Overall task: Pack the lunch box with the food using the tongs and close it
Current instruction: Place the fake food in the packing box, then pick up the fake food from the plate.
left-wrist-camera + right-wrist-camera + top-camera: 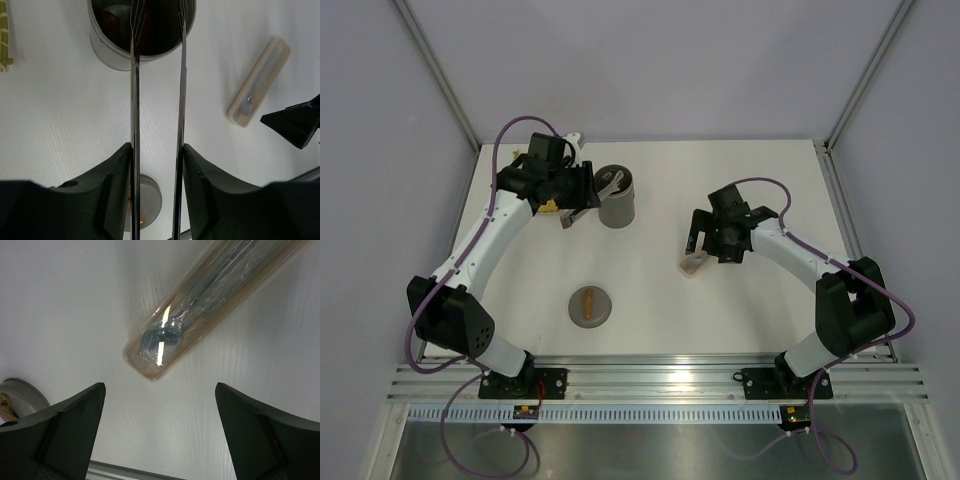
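The grey lunch box [617, 205] stands upright at the back of the table, its mouth open [107, 52]. My left gripper [157, 147] is shut on the silver tongs [134, 100], one finger pressing each arm. The two arms stand apart, and their tips reach into the lunch box. Inside it a dark reddish piece of food [106, 21] shows in shadow. From above, the left gripper [580, 192] sits just left of the lunch box. My right gripper [160, 387] is open with nothing between its fingers, hovering over the table near the cutlery case.
A pale oblong cutlery case [200, 305] [692, 265] lies mid-table under the right gripper [700, 240]. The round grey lid with a brown handle [590, 305] lies at the front centre. A yellow woven mat [5, 40] lies left of the lunch box.
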Robot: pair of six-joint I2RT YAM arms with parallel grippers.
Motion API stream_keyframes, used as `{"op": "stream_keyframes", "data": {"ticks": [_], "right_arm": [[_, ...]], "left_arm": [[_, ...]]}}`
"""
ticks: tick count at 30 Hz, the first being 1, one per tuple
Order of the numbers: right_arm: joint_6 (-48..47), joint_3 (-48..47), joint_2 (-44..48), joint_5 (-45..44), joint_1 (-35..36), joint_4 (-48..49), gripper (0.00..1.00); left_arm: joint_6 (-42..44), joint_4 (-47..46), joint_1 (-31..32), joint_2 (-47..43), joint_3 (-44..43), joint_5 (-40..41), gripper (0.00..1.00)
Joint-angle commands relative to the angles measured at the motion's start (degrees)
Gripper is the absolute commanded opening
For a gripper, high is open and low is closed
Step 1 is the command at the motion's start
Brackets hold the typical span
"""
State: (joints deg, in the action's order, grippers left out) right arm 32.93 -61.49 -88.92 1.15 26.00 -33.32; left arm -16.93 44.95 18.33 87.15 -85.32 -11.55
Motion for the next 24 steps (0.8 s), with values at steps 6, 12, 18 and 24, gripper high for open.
{"op": "stream_keyframes", "data": {"ticks": [6, 12, 18, 24], "right_arm": [[0.73, -2.14, -0.46, -0.09, 1.25, -1.13, 0.99], [0.73, -2.23, -0.64, -0.09, 1.42, -1.31, 0.99], [0.47, -2.31, -0.55, 0.00, 1.69, -1.22, 0.99], [-0.32, -1.87, -0.46, 0.34, 1.60, -0.52, 0.99]], "left_arm": [[2.34, -0.92, 0.92, -2.78, -5.82, 1.26, 0.13], [3.39, 0.05, 0.75, -6.11, -7.84, 9.52, 0.00], [0.76, 0.05, -7.93, -7.27, -8.11, 9.97, 0.01], [-2.76, 2.51, -17.78, -3.66, -4.60, 12.25, 0.21]]}}
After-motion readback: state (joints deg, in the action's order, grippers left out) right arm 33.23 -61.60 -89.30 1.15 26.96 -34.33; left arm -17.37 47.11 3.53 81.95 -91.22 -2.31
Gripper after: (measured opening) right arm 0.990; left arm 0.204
